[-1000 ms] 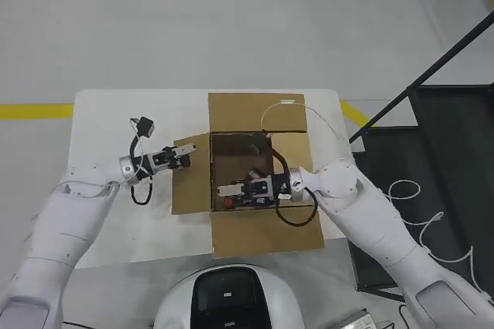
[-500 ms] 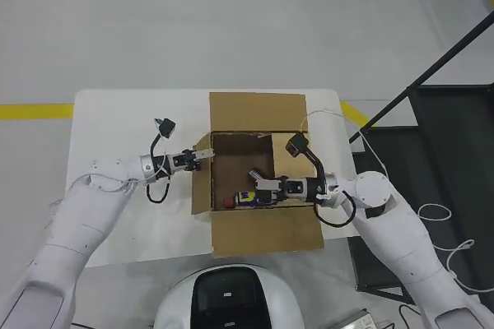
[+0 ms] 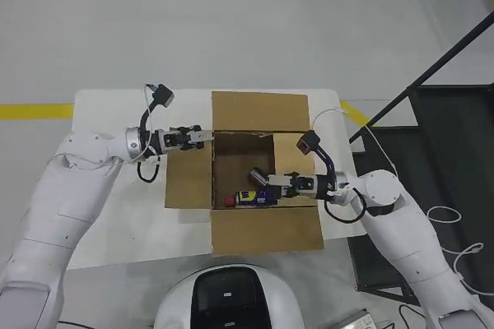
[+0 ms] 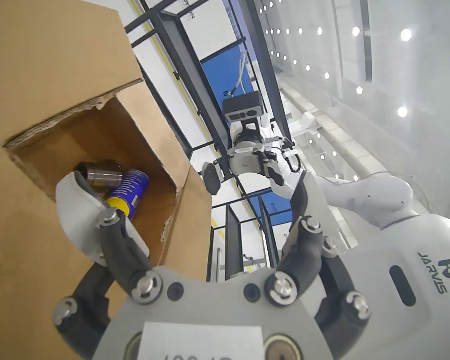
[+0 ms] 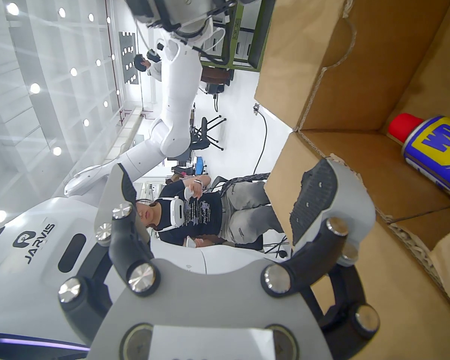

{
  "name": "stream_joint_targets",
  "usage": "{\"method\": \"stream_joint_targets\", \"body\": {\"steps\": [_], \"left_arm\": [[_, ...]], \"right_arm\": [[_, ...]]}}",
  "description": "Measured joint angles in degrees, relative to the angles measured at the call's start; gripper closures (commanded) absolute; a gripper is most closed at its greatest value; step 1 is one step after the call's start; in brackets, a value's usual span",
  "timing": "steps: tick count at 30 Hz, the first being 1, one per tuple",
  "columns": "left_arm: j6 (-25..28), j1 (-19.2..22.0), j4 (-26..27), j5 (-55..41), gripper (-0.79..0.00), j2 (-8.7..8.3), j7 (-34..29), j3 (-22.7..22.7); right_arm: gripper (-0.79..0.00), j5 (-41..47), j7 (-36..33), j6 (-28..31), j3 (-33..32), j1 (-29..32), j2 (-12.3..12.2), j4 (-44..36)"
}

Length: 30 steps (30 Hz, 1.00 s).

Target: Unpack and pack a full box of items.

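Top view: the open box [image 3: 259,111] sits mid-bench [image 3: 140,234]. It holds a spray can [image 3: 249,197] (red-capped) along its near wall and a metal cylinder [image 3: 255,173] just behind the can. The right claw [image 3: 269,181] is over the right flap, beside the cylinder. The left claw [image 3: 199,136] hovers at the left wall's far corner.

Left wrist view: the left claw [image 4: 187,189] is spread wide and empty.

Right wrist view: the right claw [image 5: 221,177] is also wide, gripping nothing.

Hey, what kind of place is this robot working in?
Likely a robotics lab or test hall: a yellow floor line, a black metal rack beside the white table, and rows of ceiling lights.
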<state>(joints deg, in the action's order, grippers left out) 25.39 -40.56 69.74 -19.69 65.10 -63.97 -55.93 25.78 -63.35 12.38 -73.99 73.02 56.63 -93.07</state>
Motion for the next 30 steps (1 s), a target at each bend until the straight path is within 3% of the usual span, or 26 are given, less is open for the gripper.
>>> {"method": "stream_joint_targets", "body": {"steps": [4,9,13,20,30], "left_arm": [[-2.6,2.4,1.6,2.0,-0.785,1.56,0.8,4.7],[-4.3,5.4,-1.3,1.2,-0.785,4.98,3.7,12.6],[-4.2,8.2,-6.0,-0.7,-0.785,8.72,6.3,19.2],[-2.3,12.2,-16.4,-2.9,-0.785,14.39,11.4,25.1],[-2.3,12.4,-16.8,-3.0,-0.785,14.59,11.1,25.3]], "right_arm": [[-0.785,0.4,0.5,0.4,-2.8,2.3,-0.5,0.6],[-0.785,1.1,1.0,0.8,-6.3,5.1,-1.0,0.9],[-0.785,1.3,1.2,1.1,-8.9,7.1,-1.4,0.6],[-0.785,0.6,1.5,0.7,-10.8,9.0,-1.8,0.0],[-0.785,0.3,1.5,0.4,-10.8,9.2,-1.8,0.1]]}}
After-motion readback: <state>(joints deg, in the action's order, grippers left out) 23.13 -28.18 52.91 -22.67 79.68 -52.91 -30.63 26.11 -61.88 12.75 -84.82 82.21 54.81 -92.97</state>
